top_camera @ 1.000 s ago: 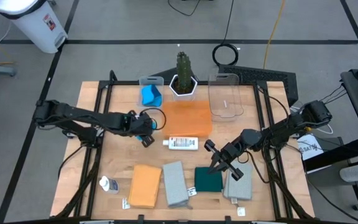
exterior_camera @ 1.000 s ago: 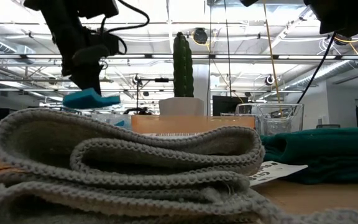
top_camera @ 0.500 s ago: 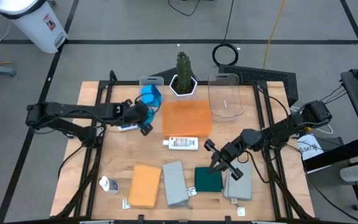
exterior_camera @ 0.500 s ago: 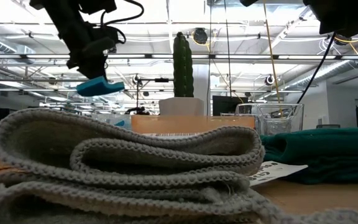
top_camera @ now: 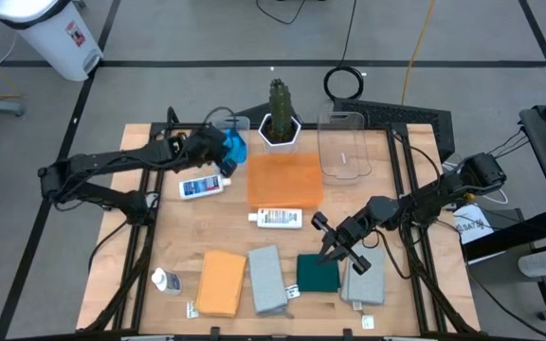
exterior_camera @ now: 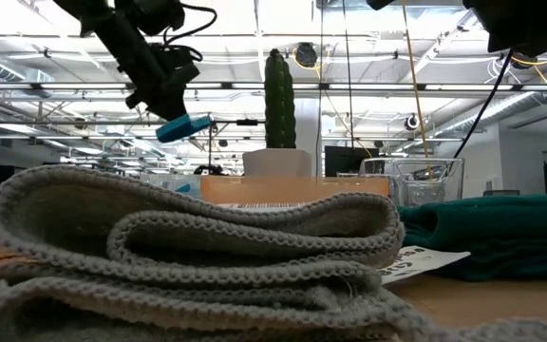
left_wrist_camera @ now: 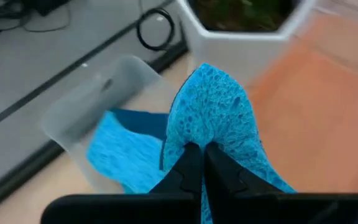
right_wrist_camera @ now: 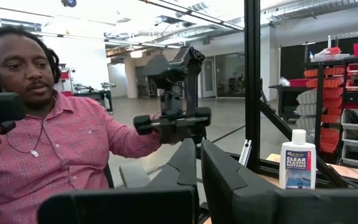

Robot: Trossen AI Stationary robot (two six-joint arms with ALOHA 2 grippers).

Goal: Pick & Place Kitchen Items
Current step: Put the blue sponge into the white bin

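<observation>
Bright blue, a small sponge (left_wrist_camera: 213, 118) is pinched between the fully closed jaws of the left gripper (top_camera: 224, 149) and is held in the air over the far left part of the wooden surface (top_camera: 197, 223), above a clear plastic bin (left_wrist_camera: 98, 99) in which another blue sponge (left_wrist_camera: 126, 155) already lies. Just beside that bin, a cactus (top_camera: 279, 99) in a white hexagonal pot (top_camera: 280, 134) is seen, and a flat orange tray (top_camera: 285, 180) is laid in front of the pot. A second clear bin (top_camera: 343, 145) is placed to the right of the cactus. Two white bottles with labels are laid on their sides: one (top_camera: 201, 188) to the left of the tray, below the left arm, the other (top_camera: 276, 218) touching the tray's near edge. A third small bottle (top_camera: 166, 280) is set near the front left corner. Along the front edge, an orange cloth (top_camera: 221, 281), a grey cloth (top_camera: 267, 278), a dark green cloth (top_camera: 318, 274) and a further grey cloth (top_camera: 363, 287) are lined up side by side. The right gripper (top_camera: 337, 248) is held over the dark green cloth with its jaws closed and nothing gripped in them. In the right wrist view, a person in a red patterned shirt (right_wrist_camera: 73, 149) is seen seated beyond the surface, and a white bottle (right_wrist_camera: 298, 160) is stood upright off to one side.
</observation>
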